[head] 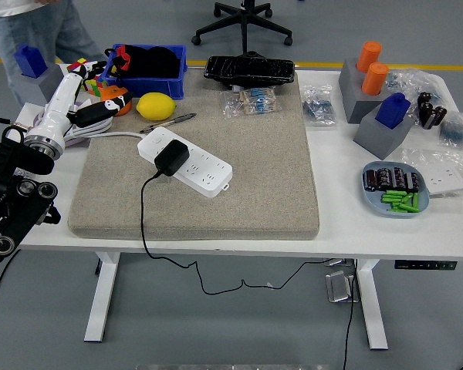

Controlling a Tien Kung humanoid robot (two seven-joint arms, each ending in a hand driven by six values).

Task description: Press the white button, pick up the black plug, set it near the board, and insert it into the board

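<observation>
On the grey mat, slightly left of centre, lies the white power strip, angled toward the mat's middle. Black plug sits seated in the strip near its left end, its cord running over the table's near edge. White button cannot be made out. Left hand hangs over the table's far left corner, beside the lemon and blue bin; its dark fingers look loosely extended, grasping nothing. Left forearm rises from the table's left edge. A person's legs stand beyond the far left corner.
</observation>
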